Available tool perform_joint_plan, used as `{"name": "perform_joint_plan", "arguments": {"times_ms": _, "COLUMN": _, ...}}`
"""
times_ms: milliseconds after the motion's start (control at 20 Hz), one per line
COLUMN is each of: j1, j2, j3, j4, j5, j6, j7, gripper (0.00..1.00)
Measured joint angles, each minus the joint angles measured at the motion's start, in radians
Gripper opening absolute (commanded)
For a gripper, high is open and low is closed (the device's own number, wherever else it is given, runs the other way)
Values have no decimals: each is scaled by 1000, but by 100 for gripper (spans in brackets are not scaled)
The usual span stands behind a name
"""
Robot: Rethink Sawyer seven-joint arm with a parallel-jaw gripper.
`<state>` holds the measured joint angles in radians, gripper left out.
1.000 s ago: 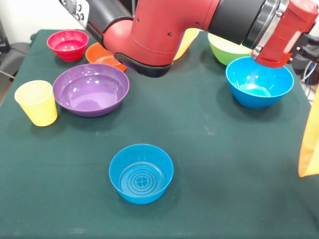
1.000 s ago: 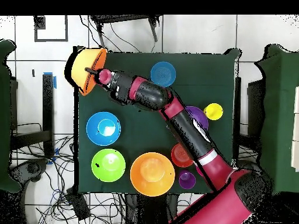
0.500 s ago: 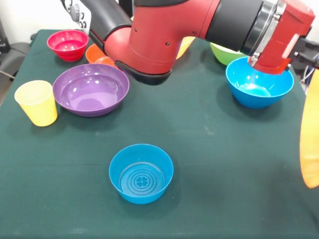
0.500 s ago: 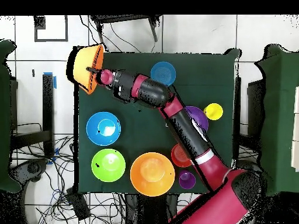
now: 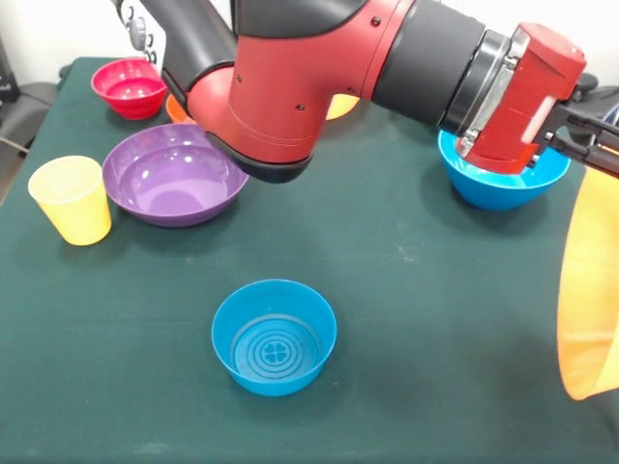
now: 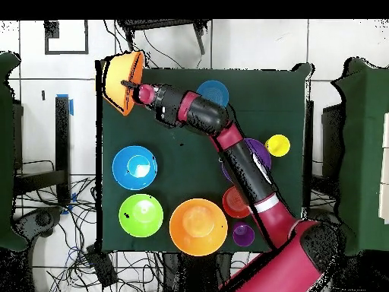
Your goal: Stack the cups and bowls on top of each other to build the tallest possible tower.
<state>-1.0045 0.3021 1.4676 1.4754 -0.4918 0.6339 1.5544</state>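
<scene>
My gripper [image 5: 598,143] [image 6: 129,90] is shut on the rim of a large orange bowl [image 5: 586,290] [image 6: 120,80], which hangs tilted on edge over the table's corner. On the cloth stand a second large orange bowl [image 6: 198,226], a green bowl [image 6: 141,214], a blue bowl [image 5: 503,184] [image 6: 134,167], a teal bowl [image 5: 274,335] [image 6: 212,95], a purple bowl [image 5: 174,174], a pink-red bowl [image 5: 131,85] and an orange-red bowl [image 6: 235,201]. The yellow cup [image 5: 70,198] [image 6: 277,144] and purple cup [image 6: 243,234] stand upright. No tower shows; everything stands singly.
The red and black arm [image 5: 319,68] [image 6: 243,163] reaches across the green table [image 5: 406,290], hiding part of the purple bowl from above. Cables and black chairs [image 6: 365,152] ring the table. The held bowl is at the table's edge.
The arm has swung the held orange bowl lower and inward over the table corner in the front view. The other bowls and cups have stayed put.
</scene>
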Motion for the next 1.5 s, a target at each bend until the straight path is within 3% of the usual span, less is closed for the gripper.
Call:
{"name": "perform_joint_plan", "arguments": {"times_ms": 950, "j1": -7, "j2": -93, "j3": 0, "j4": 2, "j5": 0, "j6": 0, "j7": 0, "gripper": 0}}
{"name": "perform_joint_plan", "arguments": {"times_ms": 1500, "j1": -36, "j2": -96, "j3": 0, "j4": 7, "j5": 0, "j6": 0, "j7": 0, "gripper": 0}}
